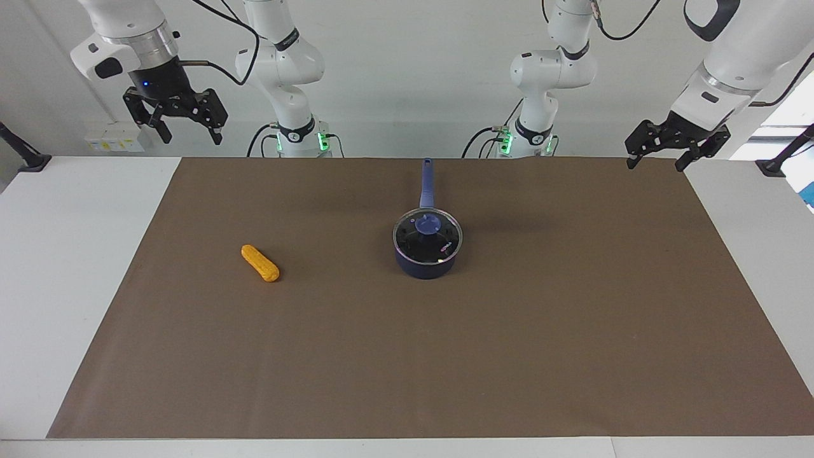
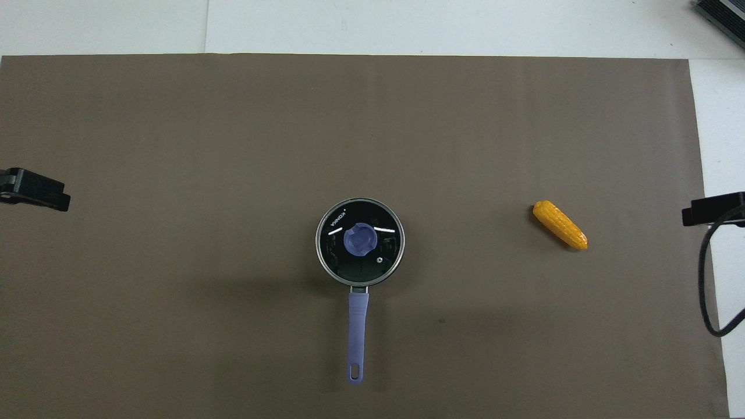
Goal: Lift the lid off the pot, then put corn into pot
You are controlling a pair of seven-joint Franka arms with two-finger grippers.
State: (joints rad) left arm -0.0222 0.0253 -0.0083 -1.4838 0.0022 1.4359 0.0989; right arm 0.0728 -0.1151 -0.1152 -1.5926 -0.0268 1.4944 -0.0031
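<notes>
The navy pot stands mid-mat, its long blue handle pointing toward the robots. The glass lid with its blue knob sits shut on the pot. The orange-yellow corn lies on the mat beside the pot, toward the right arm's end; it also shows in the overhead view. My right gripper hangs open and empty, high over the mat's corner at its own end. My left gripper hangs open and empty over the mat's corner at the left arm's end. Both arms wait.
A brown mat covers most of the white table. A black cable hangs from the right arm at the table's edge. Only the grippers' tips show in the overhead view, the left gripper and the right gripper.
</notes>
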